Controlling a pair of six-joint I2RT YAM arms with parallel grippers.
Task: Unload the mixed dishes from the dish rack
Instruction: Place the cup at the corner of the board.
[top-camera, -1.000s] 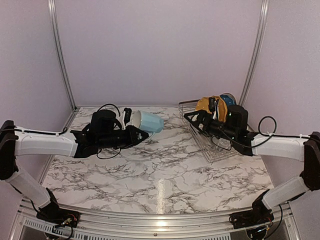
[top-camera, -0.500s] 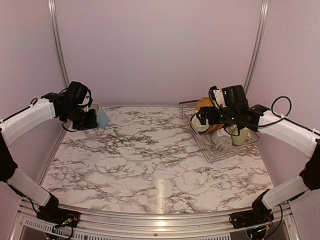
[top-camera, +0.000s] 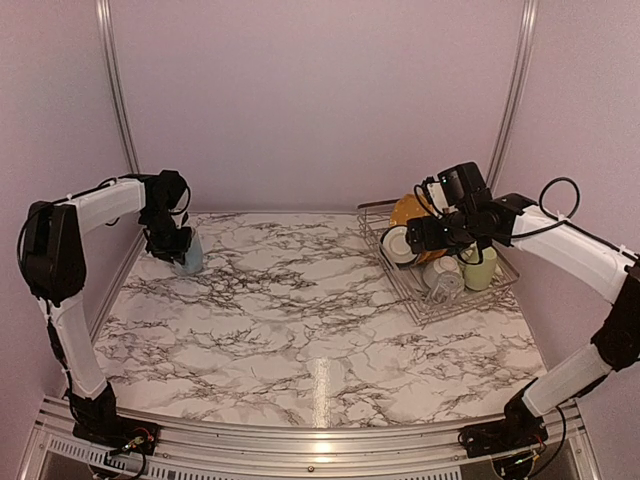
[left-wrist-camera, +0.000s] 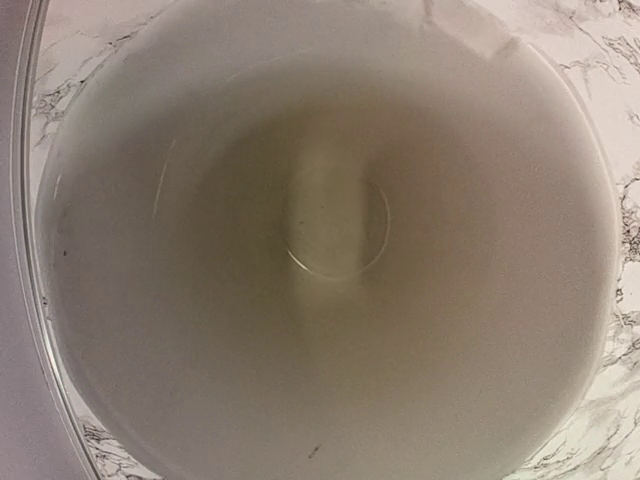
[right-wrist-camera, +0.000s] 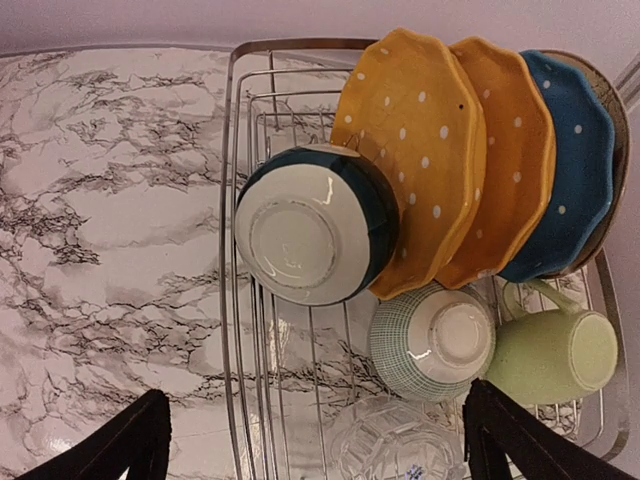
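The light-blue mug (top-camera: 194, 260) is low over the marble table's back left corner, with my left gripper (top-camera: 180, 248) shut on it from above. Its pale inside (left-wrist-camera: 330, 250) fills the left wrist view and hides the fingers. I cannot tell if it rests on the table. The dish rack (right-wrist-camera: 232, 330) stands at the right. It holds two yellow dotted plates (right-wrist-camera: 425, 140), a blue dotted plate (right-wrist-camera: 570, 160), a white bowl (right-wrist-camera: 305, 240) on its side, a checked bowl (right-wrist-camera: 432, 340), a pale-green mug (right-wrist-camera: 555, 350) and a clear glass (right-wrist-camera: 395, 445). My right gripper (right-wrist-camera: 325, 450) hovers open above the rack (top-camera: 440, 300), touching nothing.
The left wall and its metal frame post (top-camera: 118, 100) stand close beside the left arm. The rack sits against the back right corner, near the other post (top-camera: 508, 110). Bare marble tabletop (top-camera: 310, 320) lies between the two arms.
My left arm swung the mug from the table's middle to the back left corner and lowered it. My right gripper moved sideways above the rack and stays open.
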